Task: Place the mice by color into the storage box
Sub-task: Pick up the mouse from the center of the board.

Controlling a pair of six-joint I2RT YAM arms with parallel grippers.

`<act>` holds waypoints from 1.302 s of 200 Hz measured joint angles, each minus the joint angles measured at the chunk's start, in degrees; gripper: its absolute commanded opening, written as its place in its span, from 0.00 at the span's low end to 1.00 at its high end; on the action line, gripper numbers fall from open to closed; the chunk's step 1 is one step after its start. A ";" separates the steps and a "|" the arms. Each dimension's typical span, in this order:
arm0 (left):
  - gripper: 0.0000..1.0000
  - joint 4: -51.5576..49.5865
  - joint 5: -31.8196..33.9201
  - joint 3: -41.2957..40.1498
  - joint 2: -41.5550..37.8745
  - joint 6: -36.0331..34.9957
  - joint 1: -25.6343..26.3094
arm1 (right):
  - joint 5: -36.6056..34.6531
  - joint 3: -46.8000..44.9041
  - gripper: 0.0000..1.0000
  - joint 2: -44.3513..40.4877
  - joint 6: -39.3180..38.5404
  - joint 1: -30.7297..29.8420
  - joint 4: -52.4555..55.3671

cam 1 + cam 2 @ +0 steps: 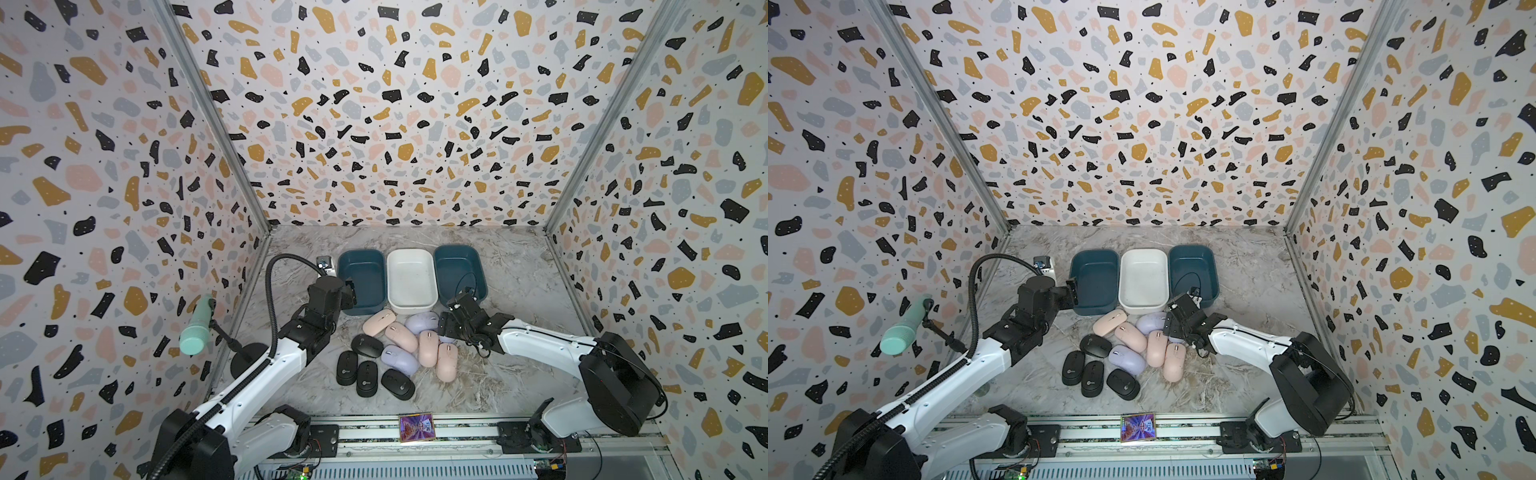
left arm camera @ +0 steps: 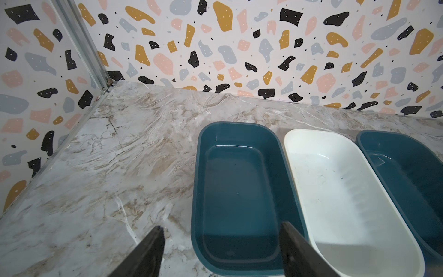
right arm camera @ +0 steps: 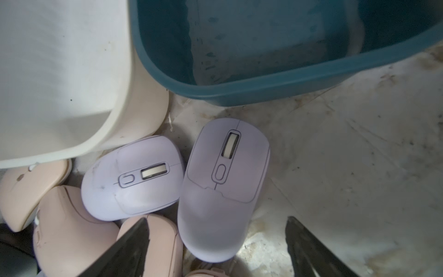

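Beneath my right gripper (image 3: 217,219), jaws wide and empty: smooth lilac oval plastic mouse (image 3: 223,189) on the marbled tabletop (image 3: 347,156), just beside a pale pink mouse (image 3: 153,244). I should straddle its flanks squarely, sparing the neighbour. Beyond, deep teal plastic bin (image 3: 239,93).

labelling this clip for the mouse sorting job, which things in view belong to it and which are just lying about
Part of the job: black mice, pink mice, lilac mice, teal box, white box, second teal box.

Just lying about: mint cylinder on a stand, little screen on the front rail.
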State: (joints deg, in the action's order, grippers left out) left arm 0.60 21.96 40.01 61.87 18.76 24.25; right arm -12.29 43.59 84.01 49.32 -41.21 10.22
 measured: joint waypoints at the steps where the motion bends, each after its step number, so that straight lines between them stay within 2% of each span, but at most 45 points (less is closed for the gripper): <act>1: 0.74 0.00 0.00 0.00 0.00 0.00 0.00 | -0.09 0.00 0.89 0.07 0.07 0.00 -0.02; 94: 0.74 1.42 -1.07 0.00 0.28 -0.15 0.02 | -4.50 1.53 0.85 7.78 1.18 0.00 -0.85; 260: 0.74 2.54 -1.53 0.00 2.16 -0.22 0.33 | -8.48 4.09 0.78 11.69 -0.98 0.00 -0.79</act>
State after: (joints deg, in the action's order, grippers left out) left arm 3.14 20.43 40.01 64.03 18.55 24.58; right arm -20.78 47.68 95.70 48.34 -41.21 9.43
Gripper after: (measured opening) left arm 0.742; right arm 0.790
